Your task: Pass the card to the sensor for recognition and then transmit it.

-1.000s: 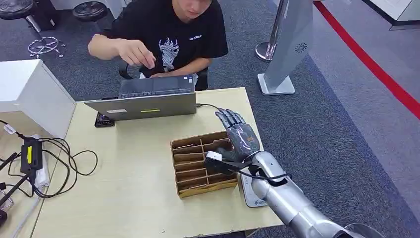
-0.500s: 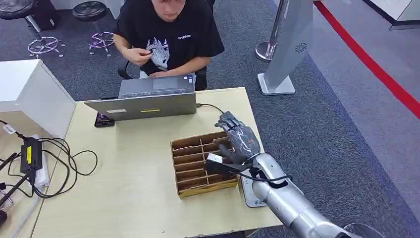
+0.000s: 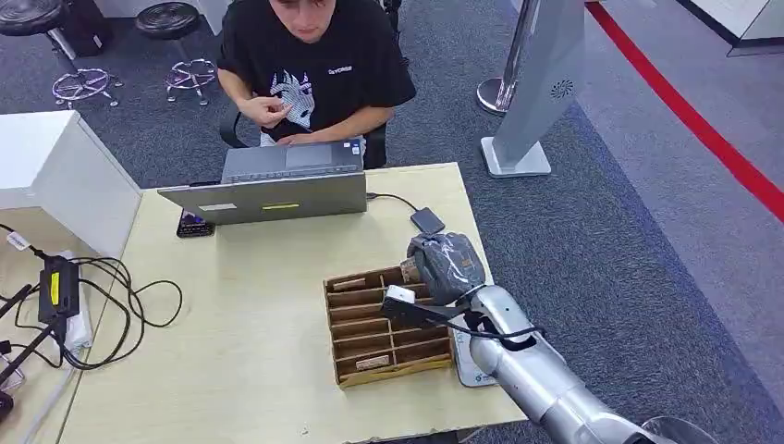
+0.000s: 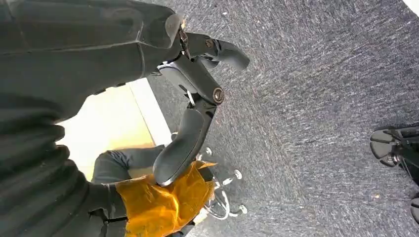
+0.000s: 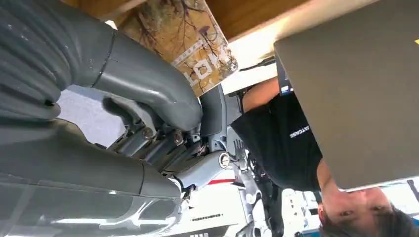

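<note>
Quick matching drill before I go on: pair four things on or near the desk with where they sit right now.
Things:
1. right hand
2. laptop
3. cable bundle
4. cardboard organiser

Places:
A. desk's left side
B. in front of the seated person
C. at the organiser's far right corner, fingers curled
D. desk's right part, beside the robot's arm

Pairs: 1-C, 2-B, 3-A, 4-D
</note>
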Tool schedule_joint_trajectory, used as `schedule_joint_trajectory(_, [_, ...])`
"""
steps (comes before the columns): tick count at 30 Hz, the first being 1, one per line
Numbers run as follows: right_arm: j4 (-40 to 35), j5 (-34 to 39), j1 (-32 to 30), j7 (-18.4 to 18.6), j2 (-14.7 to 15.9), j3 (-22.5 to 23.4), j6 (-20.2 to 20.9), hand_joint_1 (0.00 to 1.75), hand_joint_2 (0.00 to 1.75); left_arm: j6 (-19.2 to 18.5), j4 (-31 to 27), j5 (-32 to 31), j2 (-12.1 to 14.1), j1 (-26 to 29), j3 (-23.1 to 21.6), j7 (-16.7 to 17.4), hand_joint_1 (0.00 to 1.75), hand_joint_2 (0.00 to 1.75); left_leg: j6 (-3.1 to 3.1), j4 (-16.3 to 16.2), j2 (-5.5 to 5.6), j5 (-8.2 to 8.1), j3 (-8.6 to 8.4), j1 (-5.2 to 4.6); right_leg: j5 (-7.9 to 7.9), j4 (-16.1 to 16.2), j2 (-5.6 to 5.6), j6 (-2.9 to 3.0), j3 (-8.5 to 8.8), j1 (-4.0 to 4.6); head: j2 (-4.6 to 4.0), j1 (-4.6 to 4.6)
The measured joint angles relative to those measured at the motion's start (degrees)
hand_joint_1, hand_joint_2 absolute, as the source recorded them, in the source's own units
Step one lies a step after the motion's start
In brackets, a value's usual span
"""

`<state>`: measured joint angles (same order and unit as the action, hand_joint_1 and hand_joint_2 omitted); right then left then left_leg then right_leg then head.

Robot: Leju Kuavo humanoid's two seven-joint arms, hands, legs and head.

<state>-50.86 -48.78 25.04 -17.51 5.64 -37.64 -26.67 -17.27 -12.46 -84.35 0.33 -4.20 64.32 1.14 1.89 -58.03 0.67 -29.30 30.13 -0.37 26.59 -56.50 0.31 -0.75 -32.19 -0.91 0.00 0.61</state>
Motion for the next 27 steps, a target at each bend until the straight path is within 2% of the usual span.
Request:
schedule_joint_trajectory(20, [-0.9,0.5,-0.1,-0.3,0.3,0.2,-0.8,1.75,1.75,0.1,0.0,-0.2,0.0,0.0,0.0,0.0,0.0,1.75,0.0,0.0,0.0,0.0,0.01,0.0,0.0,0.0,0.0,0.0,0.0,0.0,0.0,0.0])
schedule_joint_trajectory(27, [-8.0,2.0,0.4,-0.1,1.7,2.5,-3.4,1.75,1.75,0.1,0.0,-0.3,0.0,0.0,0.0,0.0,0.0,1.75,0.0,0.0,0.0,0.0,0.04,0.0,0.0,0.0,0.0,0.0,-0.02,0.0,0.0,0.0])
